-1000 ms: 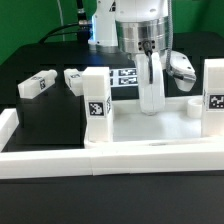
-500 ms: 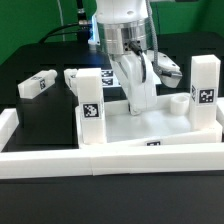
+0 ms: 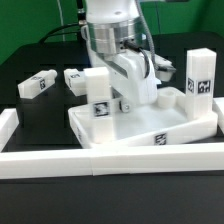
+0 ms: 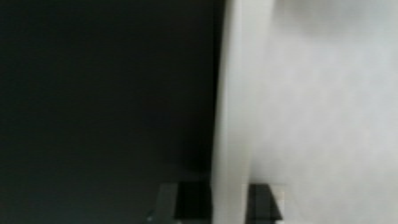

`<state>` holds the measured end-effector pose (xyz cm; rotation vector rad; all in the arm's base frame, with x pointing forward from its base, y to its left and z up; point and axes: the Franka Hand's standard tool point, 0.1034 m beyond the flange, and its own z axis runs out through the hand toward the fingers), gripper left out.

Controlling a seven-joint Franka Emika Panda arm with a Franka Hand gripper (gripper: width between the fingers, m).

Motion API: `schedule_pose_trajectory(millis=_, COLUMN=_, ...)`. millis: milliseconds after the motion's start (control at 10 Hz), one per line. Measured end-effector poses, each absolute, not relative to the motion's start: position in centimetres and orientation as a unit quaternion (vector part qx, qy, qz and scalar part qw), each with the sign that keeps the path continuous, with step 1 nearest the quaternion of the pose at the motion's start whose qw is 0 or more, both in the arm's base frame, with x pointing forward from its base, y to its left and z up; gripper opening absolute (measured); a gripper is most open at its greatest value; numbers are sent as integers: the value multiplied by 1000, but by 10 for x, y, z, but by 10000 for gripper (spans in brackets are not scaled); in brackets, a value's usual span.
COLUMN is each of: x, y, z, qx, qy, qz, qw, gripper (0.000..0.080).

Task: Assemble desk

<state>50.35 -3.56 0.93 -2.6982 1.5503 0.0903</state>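
Observation:
The white desk top (image 3: 150, 122) lies tray-like on the table, turned at an angle. Two white tagged legs stand upright in its corners, one (image 3: 97, 95) at the exterior view's left and one (image 3: 199, 75) at the right. My gripper (image 3: 133, 98) reaches down onto the top's far rim and is shut on it. In the wrist view the rim (image 4: 240, 100) runs as a white strip between my two dark fingers (image 4: 183, 205). Two loose legs (image 3: 38, 84) (image 3: 75, 78) lie on the black table at the back left.
A long white border rail (image 3: 110, 160) runs along the front of the table, close to the desk top's near edge. Another rail piece (image 3: 7, 125) closes off the left side. Black table surface (image 3: 40, 115) shows between the left rail and the desk top.
My gripper has swung toward the exterior view's left, holding the rim. The desk top has turned with it, so its left leg shifted to the right and its right leg moved back.

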Motion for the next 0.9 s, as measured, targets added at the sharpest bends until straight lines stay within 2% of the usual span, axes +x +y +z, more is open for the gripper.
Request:
schedule_pose_trajectory(millis=200, x=503, y=-44, z=13, qx=-898, qy=440, qz=26, qw=19, gripper=53)
schedule_pose_trajectory(millis=500, x=505, y=-41, z=12, qx=-941, qy=337, qz=22, qw=14, gripper=53)
schedule_pose_trajectory(millis=700, x=527, y=-48, z=13, qx=-980, qy=200, qz=10, qw=3, gripper=53)
schedule_pose_trajectory(millis=900, x=531, y=-48, z=12, qx=-994, qy=109, qz=-6, qw=-6, gripper=53)
